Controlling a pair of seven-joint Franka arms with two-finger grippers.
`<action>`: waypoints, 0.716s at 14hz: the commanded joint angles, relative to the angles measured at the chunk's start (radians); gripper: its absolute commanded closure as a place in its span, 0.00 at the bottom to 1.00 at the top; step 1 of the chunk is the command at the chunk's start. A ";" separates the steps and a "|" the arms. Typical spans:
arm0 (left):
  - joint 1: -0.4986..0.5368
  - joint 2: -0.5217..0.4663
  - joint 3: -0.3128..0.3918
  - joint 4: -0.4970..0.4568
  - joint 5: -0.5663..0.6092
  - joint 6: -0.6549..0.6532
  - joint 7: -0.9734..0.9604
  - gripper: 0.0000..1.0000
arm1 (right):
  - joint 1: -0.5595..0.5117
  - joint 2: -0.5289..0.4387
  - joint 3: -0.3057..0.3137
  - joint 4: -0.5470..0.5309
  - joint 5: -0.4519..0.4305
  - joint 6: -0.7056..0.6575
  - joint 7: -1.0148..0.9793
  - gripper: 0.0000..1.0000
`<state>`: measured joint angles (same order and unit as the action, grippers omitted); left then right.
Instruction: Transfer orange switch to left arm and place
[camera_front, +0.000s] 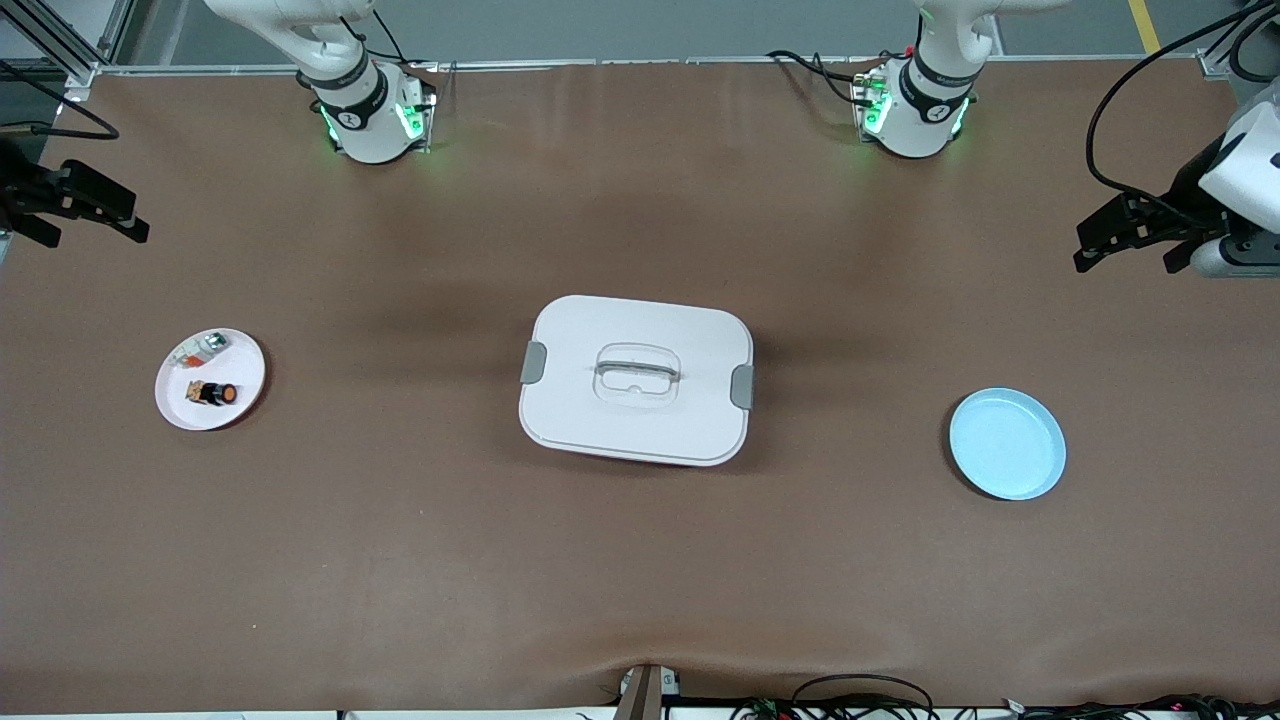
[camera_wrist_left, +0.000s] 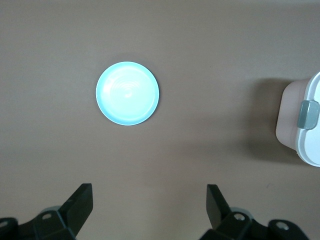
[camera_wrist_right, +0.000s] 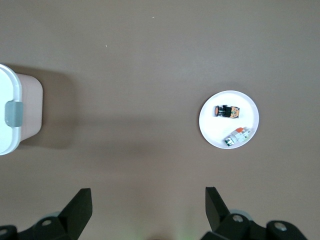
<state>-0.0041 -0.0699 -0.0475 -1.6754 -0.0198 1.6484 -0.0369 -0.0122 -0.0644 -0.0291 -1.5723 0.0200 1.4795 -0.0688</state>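
Note:
The orange switch (camera_front: 213, 393) lies on its side on a pink plate (camera_front: 247, 372) at the right arm's end of the table. It also shows in the right wrist view (camera_wrist_right: 225, 111) on the plate (camera_wrist_right: 214, 131). The white box (camera_front: 636, 378) stands shut at the table's middle, and its edge shows in both wrist views (camera_wrist_left: 310, 120) (camera_wrist_right: 11, 117). My right gripper (camera_front: 95, 235) (camera_wrist_right: 148, 196) is open and empty, high over the table's edge by the pink plate. My left gripper (camera_front: 1125, 262) (camera_wrist_left: 149, 195) is open and empty, high over the table's edge by the blue plate.
A small silver and red-orange part (camera_front: 200, 348) (camera_wrist_right: 237, 136) lies on the pink plate beside the switch. An empty blue plate (camera_front: 1007, 443) (camera_wrist_left: 127, 93) sits at the left arm's end of the table. Cables hang along the table's near edge.

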 joint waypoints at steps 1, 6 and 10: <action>-0.004 0.010 -0.002 0.028 0.009 -0.024 -0.003 0.00 | 0.006 -0.015 0.012 -0.008 -0.051 0.004 0.001 0.00; -0.005 0.009 -0.003 0.028 0.009 -0.024 -0.003 0.00 | -0.002 -0.014 0.009 -0.011 -0.054 0.016 0.001 0.00; -0.004 0.010 -0.005 0.031 0.009 -0.024 -0.003 0.00 | -0.005 -0.011 0.003 -0.011 -0.052 0.016 0.001 0.00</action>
<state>-0.0055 -0.0699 -0.0485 -1.6751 -0.0198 1.6483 -0.0369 -0.0094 -0.0644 -0.0269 -1.5731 -0.0224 1.4875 -0.0686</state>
